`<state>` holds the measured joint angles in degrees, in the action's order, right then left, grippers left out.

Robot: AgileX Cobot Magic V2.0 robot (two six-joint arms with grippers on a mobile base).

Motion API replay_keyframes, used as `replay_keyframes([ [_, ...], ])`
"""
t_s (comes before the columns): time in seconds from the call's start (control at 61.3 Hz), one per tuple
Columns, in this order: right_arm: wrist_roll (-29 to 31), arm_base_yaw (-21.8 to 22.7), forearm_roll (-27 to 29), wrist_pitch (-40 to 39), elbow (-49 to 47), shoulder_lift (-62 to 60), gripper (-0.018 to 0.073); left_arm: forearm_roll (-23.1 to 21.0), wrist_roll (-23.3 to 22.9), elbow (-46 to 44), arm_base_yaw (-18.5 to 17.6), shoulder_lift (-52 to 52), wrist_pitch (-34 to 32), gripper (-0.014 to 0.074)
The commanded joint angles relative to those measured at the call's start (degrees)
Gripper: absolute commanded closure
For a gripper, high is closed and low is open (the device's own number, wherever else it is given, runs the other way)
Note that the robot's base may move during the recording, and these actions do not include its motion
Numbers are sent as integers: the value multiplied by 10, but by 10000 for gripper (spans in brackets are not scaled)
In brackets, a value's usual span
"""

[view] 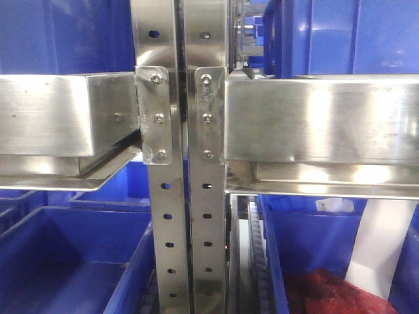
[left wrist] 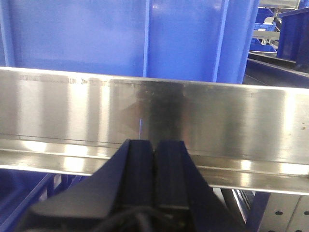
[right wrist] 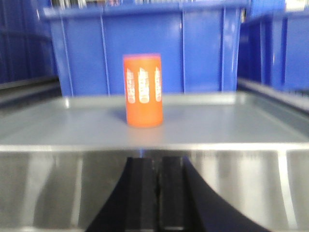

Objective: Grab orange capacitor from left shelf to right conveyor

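Observation:
The orange capacitor [right wrist: 142, 91], a short cylinder with white markings, stands upright on a grey metal shelf surface [right wrist: 58, 125] in the right wrist view. My right gripper [right wrist: 156, 162] is shut and empty, below the shelf's front rail and a little short of the capacitor. My left gripper [left wrist: 154, 144] is shut and empty, facing a steel shelf rail [left wrist: 72, 111] with a blue bin [left wrist: 120, 38] behind it. Neither gripper nor the capacitor shows in the front view.
The front view shows two steel uprights [view: 186, 216] between two steel shelf rails [view: 59, 114]. Blue bins [view: 65, 268] sit below; the lower right bin holds something red [view: 334, 294]. More blue bins [right wrist: 145, 48] stand behind the capacitor.

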<state>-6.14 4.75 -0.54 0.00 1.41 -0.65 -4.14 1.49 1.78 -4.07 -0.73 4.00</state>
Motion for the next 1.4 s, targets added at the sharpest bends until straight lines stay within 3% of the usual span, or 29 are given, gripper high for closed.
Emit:
replay_keyframes([
  [0.0,1,1,-5,-51,-45,-8,504,-1,-1,-3,0,-6,-49,723],
  [0.163,1,1,-5,68,-163,21,481,-1,-1,-3,0,-6,-49,723],
  [0.261,1,1,-5,98,-226,63,365,-1,-1,-3,0,-6,-49,723],
  [0.392,1,1,-5,95,-287,146,109,-1,-1,-3,0,-6,-49,723],
  [0.522,1,1,-5,95,-327,235,-13,-1,-1,-3,0,-6,-49,723],
  [0.784,1,-1,-5,54,-351,404,-24,-1,-1,-3,0,-6,-49,723],
  [1.061,1,-20,-5,-77,-351,529,-24,-1,-1,-3,0,-6,-49,723],
  [1.387,1,-32,-5,-177,-351,632,-24,-1,-1,-3,0,-6,-49,723],
])
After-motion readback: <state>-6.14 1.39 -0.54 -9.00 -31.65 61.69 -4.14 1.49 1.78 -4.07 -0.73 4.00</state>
